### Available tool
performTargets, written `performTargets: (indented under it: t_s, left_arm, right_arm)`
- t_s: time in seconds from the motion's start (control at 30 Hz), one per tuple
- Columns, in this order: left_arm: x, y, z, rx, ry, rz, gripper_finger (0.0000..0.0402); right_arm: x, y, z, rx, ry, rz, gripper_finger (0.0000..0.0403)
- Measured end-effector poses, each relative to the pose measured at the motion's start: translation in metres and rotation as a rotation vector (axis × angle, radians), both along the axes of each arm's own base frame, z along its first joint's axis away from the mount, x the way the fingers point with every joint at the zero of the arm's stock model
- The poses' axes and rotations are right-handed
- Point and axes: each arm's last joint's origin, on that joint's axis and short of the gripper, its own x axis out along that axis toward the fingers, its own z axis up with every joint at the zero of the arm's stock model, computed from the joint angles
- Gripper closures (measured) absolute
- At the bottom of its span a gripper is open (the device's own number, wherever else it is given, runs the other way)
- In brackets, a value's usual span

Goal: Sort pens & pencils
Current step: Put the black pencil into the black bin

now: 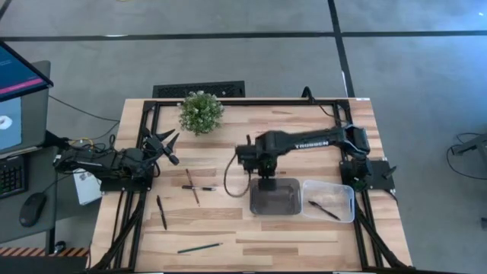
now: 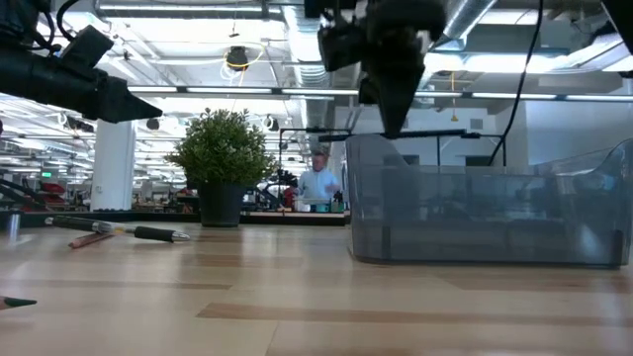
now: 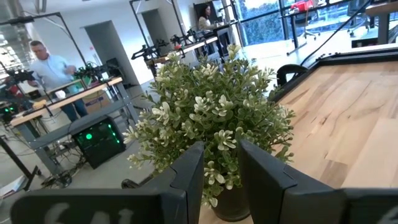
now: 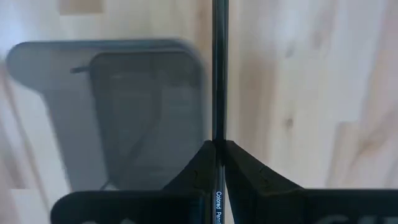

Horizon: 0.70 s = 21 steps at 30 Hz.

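Right jaws (image 4: 219,148) clenched on a pencil (image 4: 219,68) above the dark tray (image 1: 274,198).
Left jaws (image 3: 219,168) parted, idle near the plant (image 1: 201,112); on the desk (image 1: 304,236) lie pens and other pencils (image 1: 199,248).

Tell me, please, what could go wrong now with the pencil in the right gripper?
The right gripper clamps the pencil near its middle, and the shaft lies right over the wall of the dark tray. On release it may hit the rim and drop onto the table. Either end may tip first.
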Motion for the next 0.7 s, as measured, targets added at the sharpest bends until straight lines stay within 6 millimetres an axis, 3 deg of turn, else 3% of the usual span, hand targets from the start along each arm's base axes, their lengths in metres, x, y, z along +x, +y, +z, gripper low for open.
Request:
performTargets:
  t_s: [0.23, 0.37, 0.7]
  left_arm:
    - [0.0, 0.0, 0.0, -0.005, -0.005, 0.0, 0.031]
    - [0.0, 0.0, 0.0, -0.032, -0.038, 0.002, 0.031]
    - [0.0, 0.0, 0.0, -0.08, -0.092, 0.004, 0.031]
  right_arm:
    - [-0.014, 0.06, 0.0, -0.067, 0.041, 0.091, 0.0358]
    - [-0.024, 0.084, 0.003, -0.115, 0.014, 0.126, 0.0358]
    - [-0.065, 0.094, -0.003, -0.189, -0.162, 0.087, 0.0358]
